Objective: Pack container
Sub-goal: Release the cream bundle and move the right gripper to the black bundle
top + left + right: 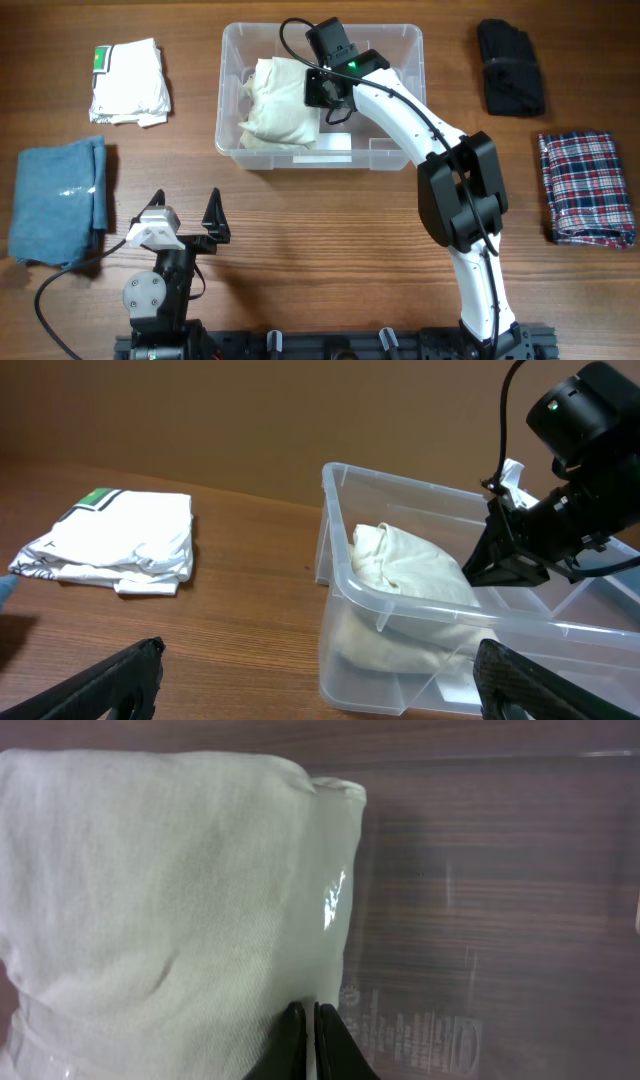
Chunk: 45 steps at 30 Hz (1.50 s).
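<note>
The container (260, 30) sits at the far middle of the worktop (330, 250). It is a clear plastic bin with rounded corners and a thick rim. I judge it light and fairly stiff, though the thin walls would probably flex if squeezed. The plastic looks smooth and slippery, and the bin is far too wide for me to span. If it has to be moved, the rim is the place to hold: one finger inside the wall, one outside, near a corner where it is stiffest. Pushed low on a wall, it would likely slide across the wood rather than tip.

A cream folded cloth (280, 105) lies in its left half, with the right half bare down to the label on the base. My right fingers (293, 1045) are down inside the bin, pressed together right at that cloth's edge. I cannot tell whether a fold is caught between them. The cloth looks soft, limp and light, so I would pinch through a thick folded edge to keep it from opening out.

My left fingers (110, 685) are spread wide and hold nothing, raised over the near side of the worktop, well apart from the bin.

A white folded garment (128, 82), a blue cloth (60, 198), a black garment (510, 68) and a plaid cloth (587, 187) lie outside on the worktop. All look equally soft.
</note>
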Motion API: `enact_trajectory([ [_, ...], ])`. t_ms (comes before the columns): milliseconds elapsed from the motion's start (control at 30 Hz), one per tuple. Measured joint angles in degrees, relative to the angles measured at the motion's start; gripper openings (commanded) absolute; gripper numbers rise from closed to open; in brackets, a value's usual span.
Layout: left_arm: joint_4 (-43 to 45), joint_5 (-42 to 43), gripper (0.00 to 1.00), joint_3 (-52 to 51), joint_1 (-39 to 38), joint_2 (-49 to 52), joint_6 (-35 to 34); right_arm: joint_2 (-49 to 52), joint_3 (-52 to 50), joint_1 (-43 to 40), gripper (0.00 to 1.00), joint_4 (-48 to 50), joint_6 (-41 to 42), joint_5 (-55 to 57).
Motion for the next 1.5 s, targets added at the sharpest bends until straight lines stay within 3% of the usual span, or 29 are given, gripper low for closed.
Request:
enact_trajectory([
  [733,0.0,0.0,1.0,0.0,0.0,0.0,0.0,-0.02,0.0,-0.09,0.07,0.39,-3.65,-3.96],
  [900,0.0,0.0,1.0,0.0,0.0,0.0,0.0,-2.62,0.22,-0.15,0.24,-4.9,-3.87,1.99],
  [967,0.0,0.0,1.0,0.0,0.0,0.0,0.0,-8.85,0.22,-0.83,0.64,-6.64,-5.01,4.79],
  [1000,0.0,0.0,1.0,0.0,0.0,0.0,0.0,-12.0,0.33,-1.44,0.8,-7.23,-5.42,5.57],
  [1033,0.0,0.0,1.0,0.0,0.0,0.0,0.0,-12.83,0.35,-1.64,0.89,-7.61,-6.36,5.88],
  [1067,0.02,0.0,1.0,0.0,0.0,0.0,0.0,-20.41,0.68,-4.07,0.91,-9.94,-8.55,7.87],
  [1200,0.0,0.0,1.0,0.0,0.0,0.0,0.0,-32.24,2.21,-13.49,0.96,-15.34,-21.07,10.1],
  [1333,0.0,0.0,1.0,0.0,0.0,0.0,0.0,-35.58,2.75,-23.43,0.99,-21.09,-29.44,11.43],
  [1500,0.0,0.0,1.0,0.0,0.0,0.0,0.0,-33.77,2.29,-30.77,1.0,-23.28,-33.55,11.69],
])
